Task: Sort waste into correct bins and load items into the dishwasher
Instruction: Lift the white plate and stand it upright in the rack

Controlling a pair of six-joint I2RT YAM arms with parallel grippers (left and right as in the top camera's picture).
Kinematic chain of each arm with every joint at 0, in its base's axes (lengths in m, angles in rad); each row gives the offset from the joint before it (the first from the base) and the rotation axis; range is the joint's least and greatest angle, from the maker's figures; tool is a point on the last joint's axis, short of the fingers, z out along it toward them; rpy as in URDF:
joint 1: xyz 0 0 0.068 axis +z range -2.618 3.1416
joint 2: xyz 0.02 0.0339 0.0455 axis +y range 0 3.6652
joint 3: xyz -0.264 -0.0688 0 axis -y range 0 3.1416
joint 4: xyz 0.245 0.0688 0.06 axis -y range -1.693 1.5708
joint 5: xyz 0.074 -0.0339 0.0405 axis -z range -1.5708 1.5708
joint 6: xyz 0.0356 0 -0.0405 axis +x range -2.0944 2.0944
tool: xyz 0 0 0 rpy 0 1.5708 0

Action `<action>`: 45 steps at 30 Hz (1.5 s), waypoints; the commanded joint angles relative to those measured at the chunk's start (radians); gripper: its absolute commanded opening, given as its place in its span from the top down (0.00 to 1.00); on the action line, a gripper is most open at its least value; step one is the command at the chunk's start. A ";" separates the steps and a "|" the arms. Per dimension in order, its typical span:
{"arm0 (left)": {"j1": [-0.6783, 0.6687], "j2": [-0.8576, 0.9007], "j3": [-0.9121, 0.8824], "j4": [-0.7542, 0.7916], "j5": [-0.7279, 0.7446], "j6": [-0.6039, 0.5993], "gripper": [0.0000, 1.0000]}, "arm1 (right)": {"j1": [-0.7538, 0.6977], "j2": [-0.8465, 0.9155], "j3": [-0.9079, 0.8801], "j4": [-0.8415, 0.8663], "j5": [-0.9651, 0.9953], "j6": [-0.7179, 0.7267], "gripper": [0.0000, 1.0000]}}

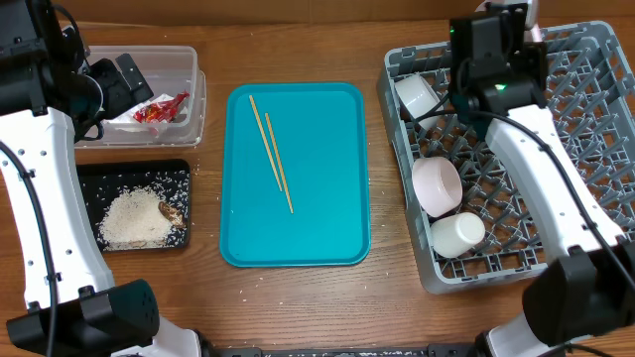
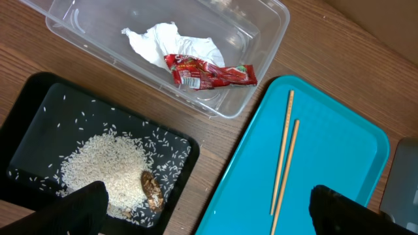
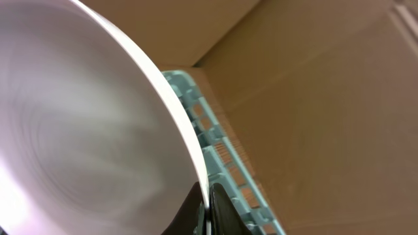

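Right claw [image 3: 208,207] gripped the plate [image 3: 78,130] by its rim over the rack [image 1: 425,260]; lowering it upright between pegs [image 1: 585,119] seemed wisest. Left claw [image 2: 212,212] stood apart.

Rt pincer [image 3: 208,212] at btm centre, dark fingers clamped on the rim of a white plate [image 3: 78,130] that fills the left w/ a blurred face, edge curving from top-left to btm; behind it a strip of grey rack [image 3: 219,163] grid, then plain brown board [image 3: 326,98] across the right.
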 commanded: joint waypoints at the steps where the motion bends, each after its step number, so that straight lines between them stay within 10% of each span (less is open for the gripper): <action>1: 0.005 -0.001 0.022 0.000 0.007 0.012 0.00 | 0.003 0.039 -0.005 0.014 -0.050 -0.026 0.96; 13: 0.005 -0.001 0.022 0.001 0.007 0.012 0.00 | -0.006 0.123 -0.006 0.016 -0.151 -0.021 0.96; 14: 0.005 -0.001 0.022 0.000 0.007 0.012 0.00 | -0.006 0.123 -0.006 0.005 -0.190 -0.021 0.91; 18: 0.005 -0.001 0.022 0.000 0.007 0.012 0.00 | -0.006 0.120 -0.005 -0.051 -0.289 0.056 0.17; 22: 0.005 -0.001 0.022 0.000 0.007 0.012 0.00 | -0.006 0.094 0.033 -0.126 -0.293 0.109 0.01; 30: 0.005 -0.001 0.022 0.000 0.007 0.012 0.00 | 0.007 -0.015 0.322 -0.438 -0.729 0.122 0.00; 35: 0.005 -0.001 0.022 0.000 0.007 0.012 0.00 | 0.050 -0.032 0.315 -0.383 -1.527 0.150 0.00; 45: 0.005 -0.001 0.022 0.000 0.007 0.012 0.00 | 0.360 0.158 0.140 -0.142 -1.155 0.420 0.16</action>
